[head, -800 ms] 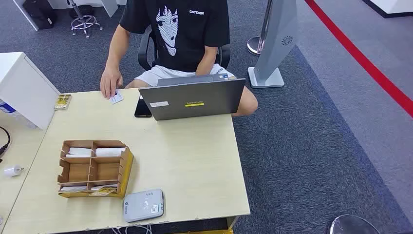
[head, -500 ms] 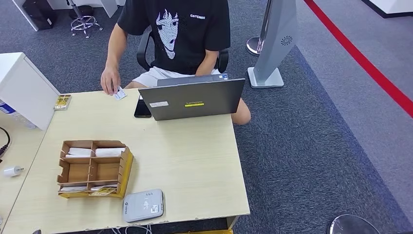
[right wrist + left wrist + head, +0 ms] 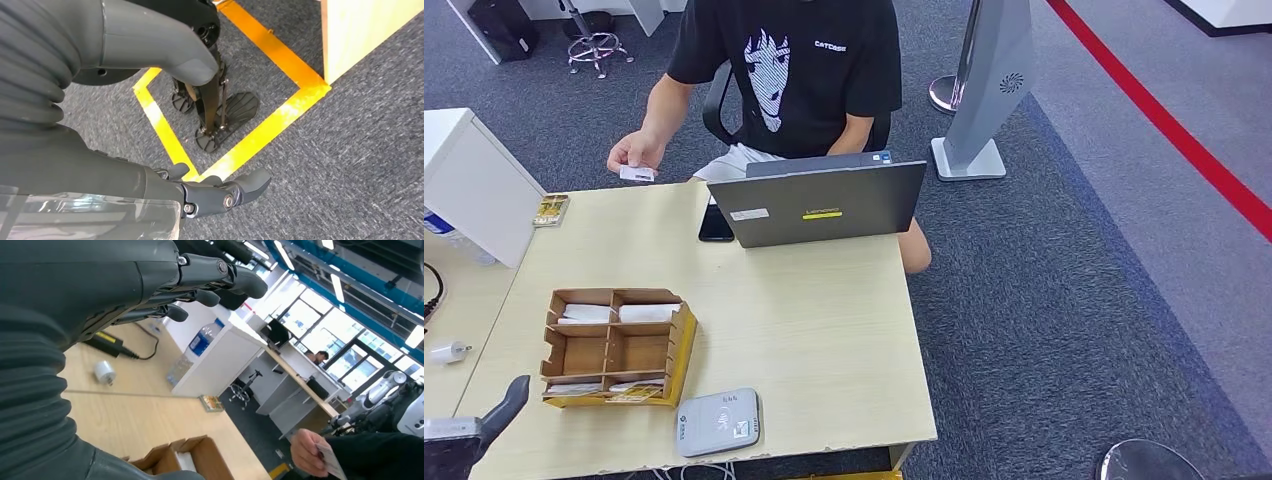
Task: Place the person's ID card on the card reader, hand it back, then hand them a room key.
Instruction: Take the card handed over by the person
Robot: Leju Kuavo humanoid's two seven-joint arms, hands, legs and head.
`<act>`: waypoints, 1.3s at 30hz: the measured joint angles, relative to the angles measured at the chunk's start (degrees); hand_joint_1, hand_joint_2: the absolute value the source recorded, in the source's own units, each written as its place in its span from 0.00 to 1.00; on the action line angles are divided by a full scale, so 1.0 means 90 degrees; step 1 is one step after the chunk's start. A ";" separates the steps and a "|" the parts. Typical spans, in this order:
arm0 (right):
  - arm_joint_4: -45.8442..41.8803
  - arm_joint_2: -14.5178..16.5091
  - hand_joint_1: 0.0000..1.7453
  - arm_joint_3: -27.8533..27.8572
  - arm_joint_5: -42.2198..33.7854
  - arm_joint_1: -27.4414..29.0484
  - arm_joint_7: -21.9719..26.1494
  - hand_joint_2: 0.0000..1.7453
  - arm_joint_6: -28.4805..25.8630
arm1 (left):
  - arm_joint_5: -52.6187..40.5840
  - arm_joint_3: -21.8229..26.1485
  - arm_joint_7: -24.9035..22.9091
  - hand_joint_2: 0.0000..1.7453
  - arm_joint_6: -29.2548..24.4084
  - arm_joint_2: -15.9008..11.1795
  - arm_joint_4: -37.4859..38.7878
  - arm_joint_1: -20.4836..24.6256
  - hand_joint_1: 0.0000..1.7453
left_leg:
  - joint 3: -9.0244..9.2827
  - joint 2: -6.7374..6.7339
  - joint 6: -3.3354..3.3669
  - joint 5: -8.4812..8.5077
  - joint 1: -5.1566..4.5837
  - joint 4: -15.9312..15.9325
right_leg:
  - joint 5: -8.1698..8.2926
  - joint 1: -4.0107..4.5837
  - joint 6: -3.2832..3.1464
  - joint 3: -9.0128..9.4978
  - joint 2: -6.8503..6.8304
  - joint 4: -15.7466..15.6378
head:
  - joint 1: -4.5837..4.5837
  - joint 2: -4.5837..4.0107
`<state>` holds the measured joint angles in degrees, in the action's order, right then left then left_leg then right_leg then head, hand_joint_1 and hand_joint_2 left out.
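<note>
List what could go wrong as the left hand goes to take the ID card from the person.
1. The ID card is held up past the table's far edge, far from the left hand: a long reach over the cardboard organizer, which the arm might knock.
2. The card is thin and pinched in the person's hand; the fingers may fumble or drop it.

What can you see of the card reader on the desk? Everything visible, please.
The card reader is a flat, light grey slab with rounded corners, plastic by its look. It lies flat near the table's front edge, just in front of the cardboard organizer. Its top carries a faint contactless symbol and small labels at two corners. A white cable shows below the table edge beneath it. No card lies on it and nothing touches its top.
</note>
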<state>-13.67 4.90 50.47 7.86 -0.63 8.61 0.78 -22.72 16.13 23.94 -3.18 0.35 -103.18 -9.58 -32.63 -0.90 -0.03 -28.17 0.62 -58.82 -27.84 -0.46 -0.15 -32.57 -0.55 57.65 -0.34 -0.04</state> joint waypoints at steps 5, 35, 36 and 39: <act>0.0005 -0.0048 0.00 0.0000 0.0183 -0.0021 -0.0030 1.00 0.0021 | -0.0861 -0.0342 -0.0328 1.00 -0.0223 -0.0436 0.0028 0.0563 0.00 | 0.0000 -0.0001 0.0000 0.0000 0.0001 -0.0001 | 0.0000 0.0000 0.0000 0.0000 0.0002 0.0000 | 0.0001 0.0000; 0.0097 -0.0461 0.00 0.0043 0.1263 -0.0089 -0.0187 1.00 -0.0329 | -0.5252 -0.1909 -0.1801 1.00 -0.1126 -0.3356 0.1522 0.3033 1.00 | -0.0001 -0.0005 -0.0008 0.0007 0.0001 -0.0001 | 0.0002 0.0001 -0.0002 -0.0001 0.0009 0.0002 | 0.0002 0.0000; 0.0098 -0.0469 0.00 0.0044 0.1281 -0.0091 -0.0182 1.00 -0.0328 | -0.5279 -0.1947 -0.1801 1.00 -0.1141 -0.3375 0.1539 0.3060 1.00 | -0.0002 -0.0004 -0.0008 0.0007 0.0001 -0.0001 | 0.0002 0.0000 -0.0002 -0.0001 0.0008 0.0002 | 0.0002 0.0000; 0.0100 -0.0475 0.00 0.0044 0.1313 -0.0102 -0.0175 1.00 -0.0330 | -0.5319 -0.2047 -0.1801 1.00 -0.1174 -0.3404 0.1560 0.3111 1.00 | -0.0002 -0.0003 -0.0008 0.0007 0.0000 -0.0001 | 0.0002 0.0000 -0.0001 0.0000 0.0007 0.0002 | 0.0001 0.0000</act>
<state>-12.76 0.63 50.86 19.68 -1.55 7.04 -2.19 -70.59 -2.30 7.74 -13.75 -30.29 -89.13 18.41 -32.64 -0.93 -0.10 -28.10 0.62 -58.84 -27.82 -0.46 -0.17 -32.57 -0.49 57.67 -0.33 -0.04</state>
